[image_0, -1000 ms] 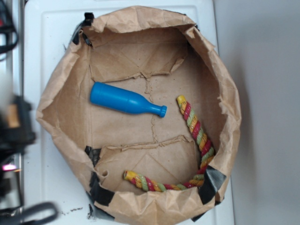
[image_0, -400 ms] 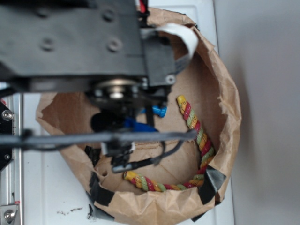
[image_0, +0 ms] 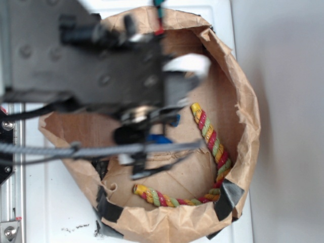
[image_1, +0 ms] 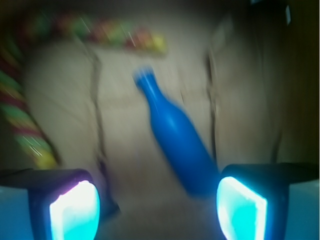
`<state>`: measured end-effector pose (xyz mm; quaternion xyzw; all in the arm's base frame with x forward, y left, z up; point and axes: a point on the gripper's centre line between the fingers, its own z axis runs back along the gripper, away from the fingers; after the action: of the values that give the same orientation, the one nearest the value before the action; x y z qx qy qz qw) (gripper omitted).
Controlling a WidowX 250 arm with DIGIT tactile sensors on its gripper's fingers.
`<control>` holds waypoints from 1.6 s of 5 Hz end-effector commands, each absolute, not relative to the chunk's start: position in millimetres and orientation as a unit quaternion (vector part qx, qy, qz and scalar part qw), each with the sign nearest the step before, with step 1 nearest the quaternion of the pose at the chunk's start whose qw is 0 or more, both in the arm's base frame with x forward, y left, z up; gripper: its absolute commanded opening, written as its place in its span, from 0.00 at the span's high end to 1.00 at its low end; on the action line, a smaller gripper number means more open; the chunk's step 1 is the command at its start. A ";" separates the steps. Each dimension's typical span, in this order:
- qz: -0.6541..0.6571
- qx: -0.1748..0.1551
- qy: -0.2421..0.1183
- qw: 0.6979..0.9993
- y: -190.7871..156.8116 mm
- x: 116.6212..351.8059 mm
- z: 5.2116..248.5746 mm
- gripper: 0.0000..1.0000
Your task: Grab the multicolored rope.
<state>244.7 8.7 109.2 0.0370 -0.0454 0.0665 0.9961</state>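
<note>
Paper bag (image_0: 248,116) floor — multicolored rope (image_0: 212,139) hugs wall; claw (image_1: 157,205) apart above blue bottle (image_1: 177,145).

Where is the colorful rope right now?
In the exterior view, the multicolored rope curves along the paper bag's lower right inside wall, right of the blue bottle.

Robot test bench — white tabletop (image_0: 55,202), metal rail (image_0: 9,212)
</note>
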 end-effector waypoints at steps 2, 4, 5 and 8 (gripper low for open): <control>0.105 0.056 -0.080 0.990 -5.8 234.6 130.3 0.00; 0.054 0.034 -0.111 0.992 -7.0 243.2 111.9 0.00; 0.044 0.043 -0.115 0.991 -2.5 271.2 86.7 0.00; -0.041 0.010 -0.120 0.992 -38.6 292.3 63.7 0.00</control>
<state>281.9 -30.1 51.1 0.0082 -0.0950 -0.0277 0.9951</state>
